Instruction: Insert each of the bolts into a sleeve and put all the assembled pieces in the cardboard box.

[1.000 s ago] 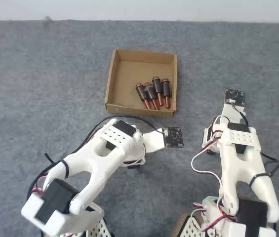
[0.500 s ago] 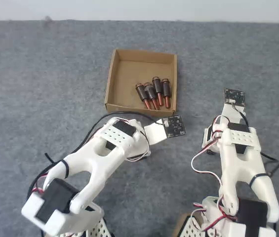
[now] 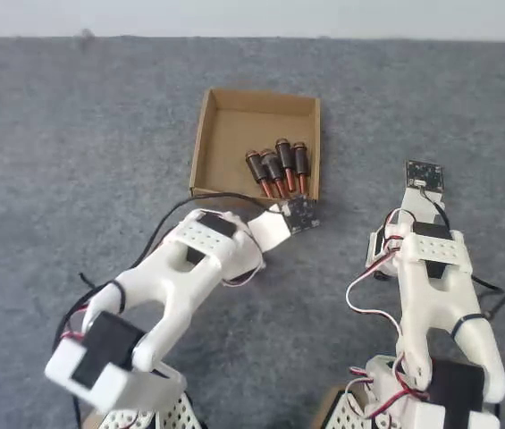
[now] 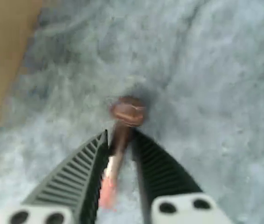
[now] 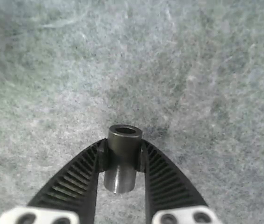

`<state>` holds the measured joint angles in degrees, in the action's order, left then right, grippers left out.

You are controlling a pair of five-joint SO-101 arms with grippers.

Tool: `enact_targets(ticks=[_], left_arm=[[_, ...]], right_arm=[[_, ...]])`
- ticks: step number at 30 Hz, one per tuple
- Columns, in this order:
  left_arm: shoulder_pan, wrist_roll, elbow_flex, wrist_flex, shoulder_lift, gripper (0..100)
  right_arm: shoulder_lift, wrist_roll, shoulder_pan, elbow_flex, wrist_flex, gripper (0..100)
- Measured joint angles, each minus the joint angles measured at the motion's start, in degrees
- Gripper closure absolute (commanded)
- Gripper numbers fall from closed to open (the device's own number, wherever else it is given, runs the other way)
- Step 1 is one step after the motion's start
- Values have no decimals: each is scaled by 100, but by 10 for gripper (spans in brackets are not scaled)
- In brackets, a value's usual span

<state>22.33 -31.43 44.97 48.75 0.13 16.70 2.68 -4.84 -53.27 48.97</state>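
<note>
Left gripper [image 4: 119,134] pinches a bolt [image 4: 128,111] beside the cardboard box [image 3: 200,143]; right gripper [image 5: 123,144] clamps a sleeve [image 5: 124,136] over the carpet [image 5: 216,70]. Gripped by its thin shank, the bolt could pivot and miss the sleeve.

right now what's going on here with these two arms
Two robot arms are putting bolts into sleeves on a grey carpet. The left claw grips a copper-coloured bolt by its shank, close beside the cardboard box. The right claw is closed on a dark sleeve, open end facing up. This bolt and sleeve are not yet joined. Four assembled pieces already lie in the box, against its right wall.
</note>
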Motion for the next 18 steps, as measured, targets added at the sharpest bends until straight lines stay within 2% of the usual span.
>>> enact_targets(ticks=[5,12,18], left_arm=[[70,651,-527,44,484,987],[70,905,-668,149,554,987],[123,2163,-343,105,202,987]], right_arm=[[0,0,-9,0,0,989],[0,0,0,0,0,989],[0,0,0,0,0,989]])
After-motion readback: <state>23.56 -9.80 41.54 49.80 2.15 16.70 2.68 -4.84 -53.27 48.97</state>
